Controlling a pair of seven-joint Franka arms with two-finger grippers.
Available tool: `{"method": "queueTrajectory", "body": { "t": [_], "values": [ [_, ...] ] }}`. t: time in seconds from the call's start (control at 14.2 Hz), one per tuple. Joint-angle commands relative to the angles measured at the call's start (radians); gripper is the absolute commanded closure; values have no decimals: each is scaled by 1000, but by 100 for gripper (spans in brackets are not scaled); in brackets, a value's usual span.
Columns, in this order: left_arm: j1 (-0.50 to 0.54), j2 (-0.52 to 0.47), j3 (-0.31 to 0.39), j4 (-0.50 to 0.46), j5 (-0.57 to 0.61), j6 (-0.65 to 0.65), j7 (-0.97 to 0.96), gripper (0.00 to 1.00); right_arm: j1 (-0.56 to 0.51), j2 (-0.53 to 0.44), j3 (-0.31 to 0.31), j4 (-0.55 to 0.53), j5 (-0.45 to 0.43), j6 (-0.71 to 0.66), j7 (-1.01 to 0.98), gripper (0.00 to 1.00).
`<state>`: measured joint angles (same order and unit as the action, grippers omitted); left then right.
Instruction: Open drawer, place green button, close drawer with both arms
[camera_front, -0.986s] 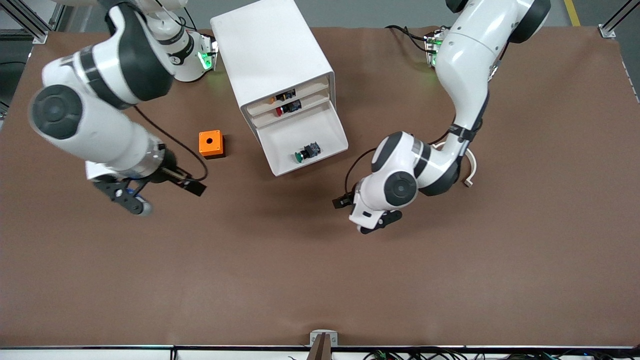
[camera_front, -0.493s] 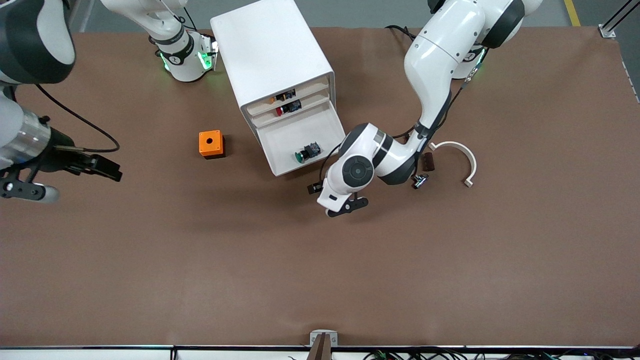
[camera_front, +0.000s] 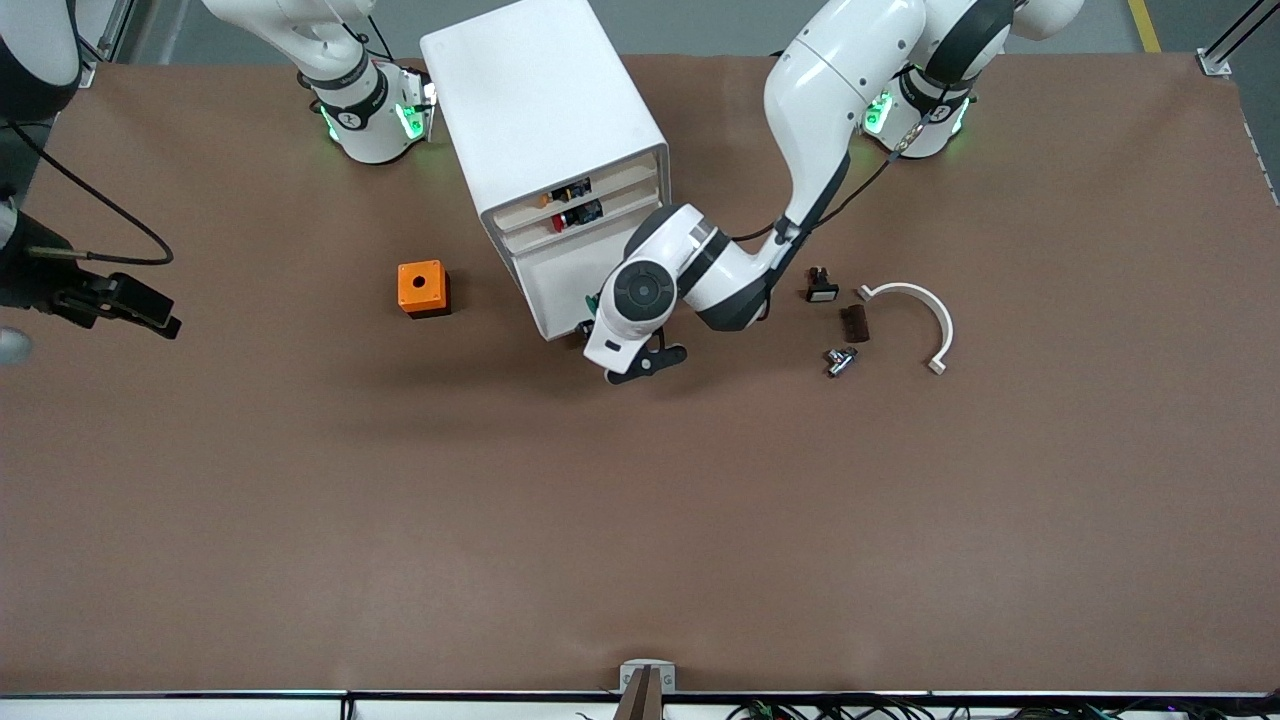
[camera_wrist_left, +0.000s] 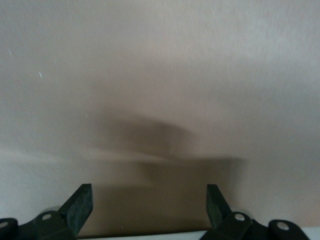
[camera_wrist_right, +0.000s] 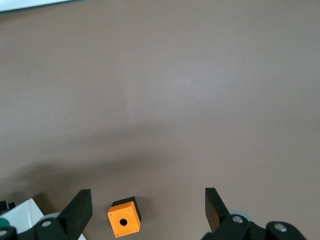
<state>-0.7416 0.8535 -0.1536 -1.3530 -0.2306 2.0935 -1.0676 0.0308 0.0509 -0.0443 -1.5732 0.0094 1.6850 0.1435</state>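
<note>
A brown table (camera_front: 640, 520) is filling the front view (matte, evenly lit), soft shadows pooling near its middle, grey floor (camera_front: 720, 25) showing past its top edge, aluminium framing (camera_front: 1235, 45) standing at the corners.

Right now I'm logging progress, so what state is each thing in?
drawer: pulled open.
button: in the drawer, mostly hidden by the left arm.
left hand: open, empty, at the drawer's front edge.
right hand: open, empty, raised above the table's right-arm end.
orange cube: on the table beside the cabinet.
</note>
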Motion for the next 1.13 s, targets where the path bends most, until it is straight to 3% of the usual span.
{"method": "queueTrajectory", "body": {
  "t": [0.0, 0.14, 0.49, 0.92, 1.06],
  "values": [
    [-45, -14, 3, -12, 5, -15, -47, 0, -64, -92, 52, -117, -14, 56, -13, 0],
    [-76, -14, 3, -18, 4, -18, -74, 0, -115, -94, 110, -108, -14, 48, -7, 0],
    [-149, -16, 3, -26, -47, -21, -146, 0, -106, -89, 110, -56, -20, -5, -7, 0],
    [-169, -25, 0, -23, -98, -53, -173, 0, -95, -72, 110, 16, -37, -11, 1, 0],
    [-134, -51, 15, -15, -86, -178, -216, 0, -83, -74, 109, 9, -39, -11, 1, 0]
  ]
}}
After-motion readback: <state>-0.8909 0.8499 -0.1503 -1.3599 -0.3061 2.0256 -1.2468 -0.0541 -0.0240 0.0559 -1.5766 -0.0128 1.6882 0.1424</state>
